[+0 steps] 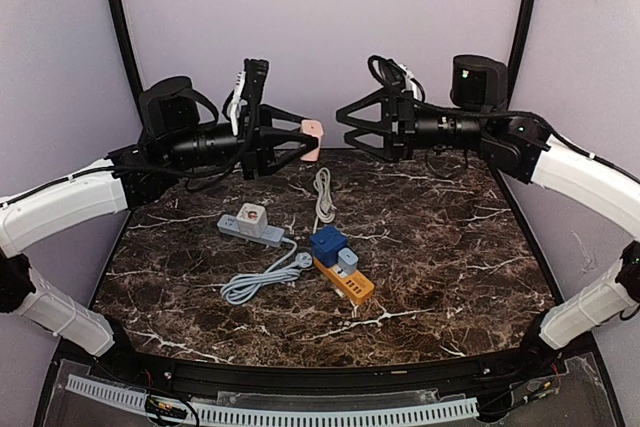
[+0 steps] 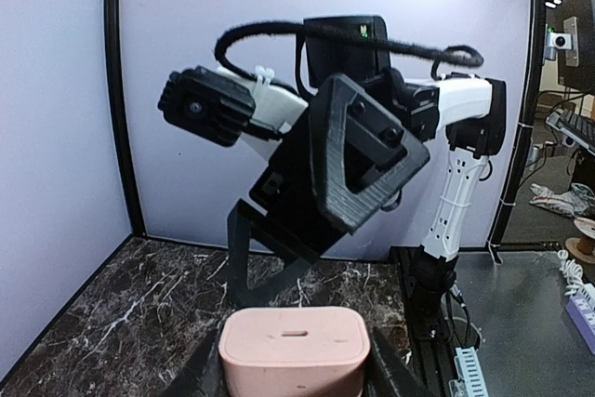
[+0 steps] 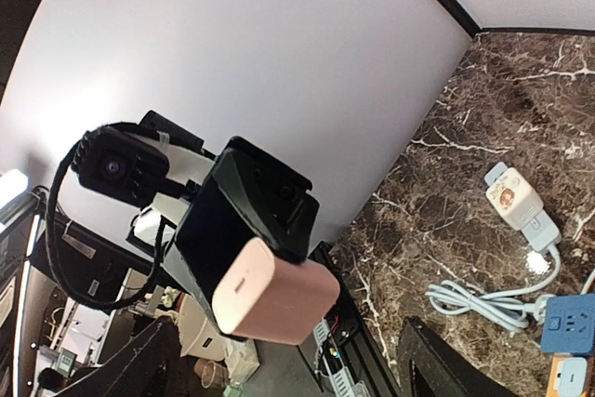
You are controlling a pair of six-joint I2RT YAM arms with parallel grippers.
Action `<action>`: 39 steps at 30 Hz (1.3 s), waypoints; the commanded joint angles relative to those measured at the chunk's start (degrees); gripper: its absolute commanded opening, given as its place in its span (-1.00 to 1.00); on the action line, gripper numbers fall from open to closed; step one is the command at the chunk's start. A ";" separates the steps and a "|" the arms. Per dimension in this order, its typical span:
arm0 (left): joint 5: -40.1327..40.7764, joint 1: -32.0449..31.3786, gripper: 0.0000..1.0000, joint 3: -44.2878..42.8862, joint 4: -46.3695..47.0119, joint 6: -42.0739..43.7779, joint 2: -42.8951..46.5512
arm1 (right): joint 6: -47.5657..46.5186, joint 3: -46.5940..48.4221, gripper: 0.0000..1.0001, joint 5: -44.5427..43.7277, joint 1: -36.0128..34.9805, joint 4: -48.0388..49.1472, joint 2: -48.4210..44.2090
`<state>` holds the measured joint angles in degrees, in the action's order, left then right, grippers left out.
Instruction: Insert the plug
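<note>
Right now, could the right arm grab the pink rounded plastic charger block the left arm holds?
Probably yes: the open right gripper faces the pink charger block in the left gripper, only air between them.

No legible text, brand or number in any view. The only marking is a small brownish printed figure on the top face of the white adapter [image 3: 513,200], which is seated on the grey power strip [image 1: 250,231] on the bench [image 1: 450,247]. It is too small to read as lettering.
</note>
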<state>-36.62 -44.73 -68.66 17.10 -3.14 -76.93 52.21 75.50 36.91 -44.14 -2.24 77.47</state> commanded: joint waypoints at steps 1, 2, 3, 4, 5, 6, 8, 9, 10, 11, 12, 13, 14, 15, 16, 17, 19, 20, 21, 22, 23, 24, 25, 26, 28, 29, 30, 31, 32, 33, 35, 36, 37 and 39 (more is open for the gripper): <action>0.51 0.39 -0.98 -2.81 -12.15 8.86 -1.05 | -7.26 10.21 0.56 -7.18 -0.95 -18.66 5.06; 0.85 0.37 -0.99 -3.23 -12.83 9.95 -1.22 | -8.60 12.74 0.55 -8.51 -1.55 -22.18 6.48; 1.47 0.35 -0.99 -3.50 -14.23 10.50 -1.69 | -9.99 14.63 0.54 -9.31 -2.31 -24.72 7.87; 1.95 0.39 -0.99 -4.02 -14.88 11.59 -1.98 | -10.44 16.37 0.53 -10.00 -2.80 -26.77 8.98; 2.62 0.36 -0.99 -4.33 -16.22 12.11 -2.54 | -10.77 17.62 0.52 -10.68 -3.20 -28.21 9.88; 2.96 0.31 -0.98 -5.00 -18.35 13.22 -2.89 | -10.99 18.87 0.51 -11.18 -3.56 -29.37 10.75; 3.75 0.29 -0.98 -5.93 -20.46 14.33 -3.83 | -11.28 20.41 0.50 -11.57 -4.22 -30.47 11.92; 4.30 0.26 -0.98 -6.21 -20.93 14.53 -4.35 | -11.25 20.99 0.48 -11.70 -4.47 -30.90 12.49; 4.55 0.26 -0.98 -6.68 -21.75 15.02 -4.49 | -11.31 21.51 0.46 -11.80 -4.65 -31.54 13.05; 4.83 0.21 -0.98 -6.84 -22.06 15.23 -4.82 | -11.51 22.05 0.45 -12.03 -4.78 -32.22 13.58; 5.25 0.15 -0.98 -7.08 -22.47 15.67 -4.99 | -11.65 22.65 0.43 -12.46 -5.07 -33.00 14.07; 5.56 0.05 -0.98 -7.18 -22.69 15.87 -5.19 | -11.89 23.19 0.42 -13.01 -5.26 -33.90 14.57; 6.16 -0.02 -0.98 -7.36 -23.07 16.25 -5.31 | -12.13 23.72 0.41 -13.34 -5.33 -34.76 15.00; 6.49 -0.30 -0.98 -7.45 -23.38 16.55 -5.55 | -12.35 24.16 0.39 -13.54 -5.41 -35.59 15.40; 7.25 -0.67 -0.98 -7.84 -24.36 17.41 -5.71 | -12.58 24.66 0.38 -13.54 -5.50 -36.45 15.93; 7.65 -0.91 -0.98 -8.13 -24.95 17.92 -6.18 | -12.83 25.08 0.37 -13.60 -5.59 -37.27 16.28; 8.92 -1.62 -0.98 -8.99 -26.68 19.69 -6.93 | -13.24 25.75 0.35 -13.77 -5.76 -38.32 16.92; 9.57 -2.06 -0.98 -9.55 -27.54 19.98 -7.45 | -13.22 25.87 0.33 -13.96 -5.84 -38.69 17.11; 9.78 -2.26 -0.98 -9.97 -27.86 20.51 -7.71 | -13.21 25.91 0.31 -14.47 -5.87 -38.91 17.25; 10.14 -2.70 -0.98 -10.12 -28.38 20.74 -8.20 | -12.94 25.91 0.29 -14.89 -5.87 -39.08 17.39; 10.41 -2.89 -0.98 -10.34 -28.54 21.03 -8.35 | -12.73 25.96 0.26 -15.22 -5.83 -39.22 17.51; 11.11 -3.36 -0.98 -10.43 -28.77 21.14 -8.69 | -12.60 26.05 0.23 -15.42 -5.86 -39.43 17.72; 11.43 -3.62 -0.98 -10.61 -28.92 21.52 -8.81 | -12.35 26.09 0.17 -15.60 -5.87 -39.55 17.87; 12.26 -4.03 -0.98 -10.74 -29.31 21.69 -9.15 | -12.24 26.07 0.13 -15.75 -5.91 -39.72 18.03; 13.98 -4.84 -0.99 -11.21 -30.04 22.46 -9.52 | -11.96 26.16 0.08 -16.19 -5.96 -40.41 18.30; 14.58 -5.10 -0.99 -11.69 -30.82 23.04 -9.76 | -11.80 26.18 0.05 -16.65 -5.96 -40.94 18.39; 16.04 -5.61 -0.98 -11.98 -31.26 23.33 -10.20 | -11.71 26.18 0.02 -16.95 -5.96 -41.30 18.46; 17.37 -5.84 -0.99 -12.69 -32.33 23.96 -10.50 | -11.60 26.11 -0.01 -17.28 -5.98 -41.72 18.50; 18.03 -6.34 -0.99 -13.02 -32.76 24.27 -11.00 | -11.49 25.99 -0.02 -17.54 -6.04 -41.95 18.50; 19.34 -6.56 -0.98 -13.65 -33.54 24.70 -11.29 | -11.37 25.70 -0.04 -17.57 -6.03 -41.99 18.50; 20.52 -7.34 -0.98 -14.32 -34.34 25.21 -11.94 | -11.03 25.37 -0.06 -17.69 -6.13 -42.26 18.56; 20.84 -7.49 -0.98 -14.45 -34.38 25.25 -12.13 | -10.96 25.25 -0.06 -17.85 -6.18 -42.50 18.59; 21.47 -7.85 -0.98 -14.54 -34.41 25.36 -12.16 | -10.78 25.10 -0.06 -18.08 -6.22 -42.75 18.58; 22.29 -8.17 -0.98 -14.64 -34.37 25.45 -12.30 | -10.49 24.87 -0.09 -18.55 -6.22 -43.26 18.51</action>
<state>-17.54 -52.03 -81.69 -14.96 20.71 -89.19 40.97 100.33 20.08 -49.67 -44.25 95.70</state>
